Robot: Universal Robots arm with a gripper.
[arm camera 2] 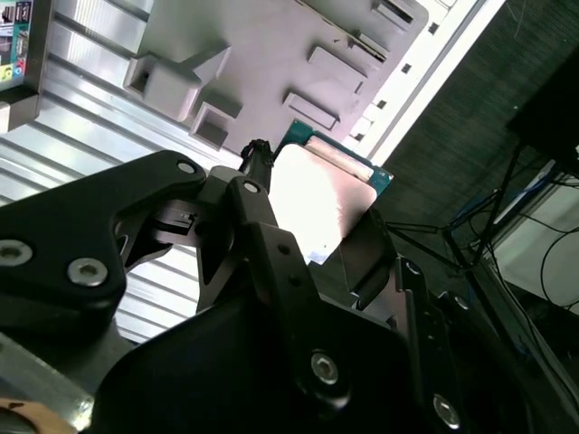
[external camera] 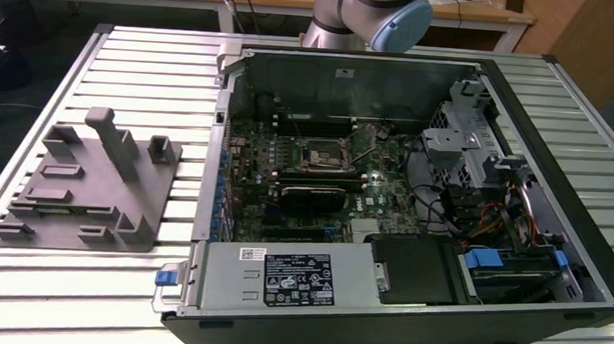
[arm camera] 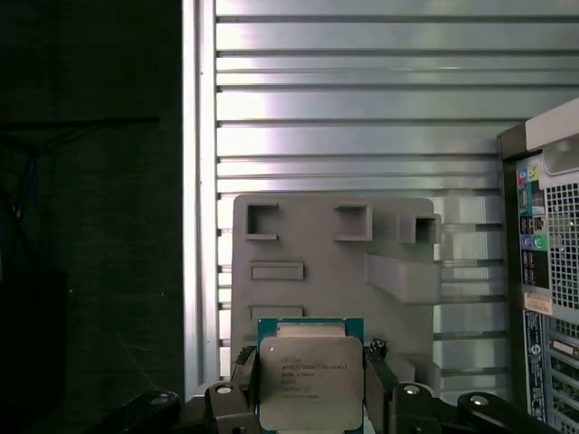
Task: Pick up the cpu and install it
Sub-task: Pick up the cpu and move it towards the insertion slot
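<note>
In the second wrist view, the black gripper (arm camera 2: 317, 217) clamps the cpu (arm camera 2: 321, 194) between its fingers (arm camera 2: 366, 258), one on each of two opposite edges. The cpu's pale silver top faces the camera and catches a bright glare, with a thin green border showing along two sides. It is held in the air, tilted, clear of the grey plastic tray (arm camera 2: 262, 54) behind it. The tray lies on a ribbed metal table (arm camera 2: 86, 104) and carries raised blocks and rectangular recesses. Past the table's edge lie a dark floor (arm camera 2: 452, 117) and some loose cables (arm camera 2: 534, 203).
</note>
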